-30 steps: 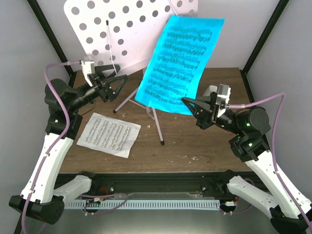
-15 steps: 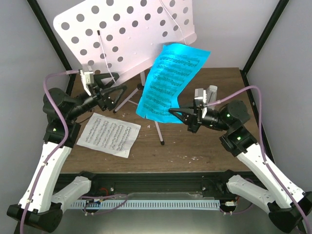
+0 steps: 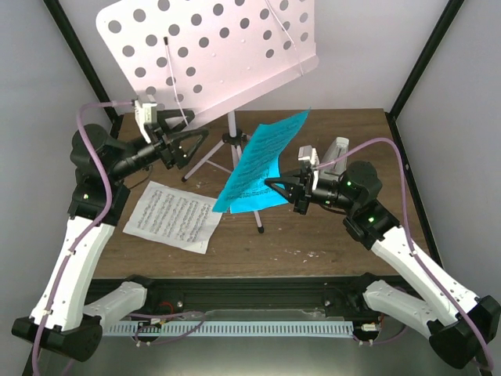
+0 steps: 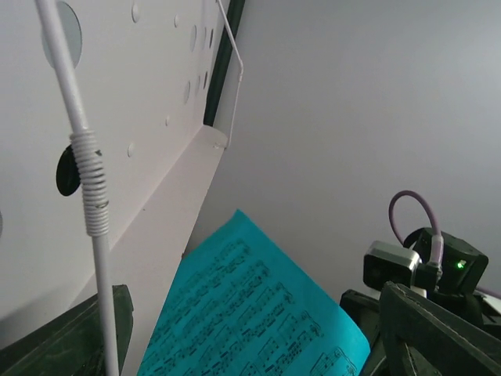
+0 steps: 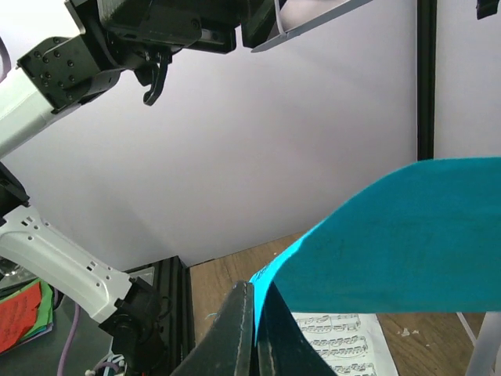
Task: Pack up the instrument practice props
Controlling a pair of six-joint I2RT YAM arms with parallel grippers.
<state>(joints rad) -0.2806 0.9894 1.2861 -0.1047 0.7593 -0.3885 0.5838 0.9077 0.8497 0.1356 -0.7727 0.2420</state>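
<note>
The pale pink music stand's perforated desk (image 3: pixel 211 55) tilts at the back, with its thin tripod legs (image 3: pixel 205 159) on the table. My right gripper (image 3: pixel 274 186) is shut on the lower edge of the teal sheet music (image 3: pixel 262 166) and holds it in the air in front of the stand; the pinch shows in the right wrist view (image 5: pixel 254 329). My left gripper (image 3: pixel 186 146) is open at the desk's lower left edge. In the left wrist view a thin sprung rod (image 4: pixel 84 157) and the desk (image 4: pixel 149 117) are close. The white metronome (image 3: pixel 340 147) stands behind my right arm.
A loose white sheet of music (image 3: pixel 174 215) lies flat on the wooden table (image 3: pixel 329 243) at front left, and also shows in the right wrist view (image 5: pixel 344 333). Black frame posts (image 3: pixel 419 66) stand at the back corners, with grey walls behind.
My right gripper has carried the teal sheet down and leftward off the stand's desk, and the sheet now is more bent over. The desk has shifted only slightly. My left gripper has barely moved.
</note>
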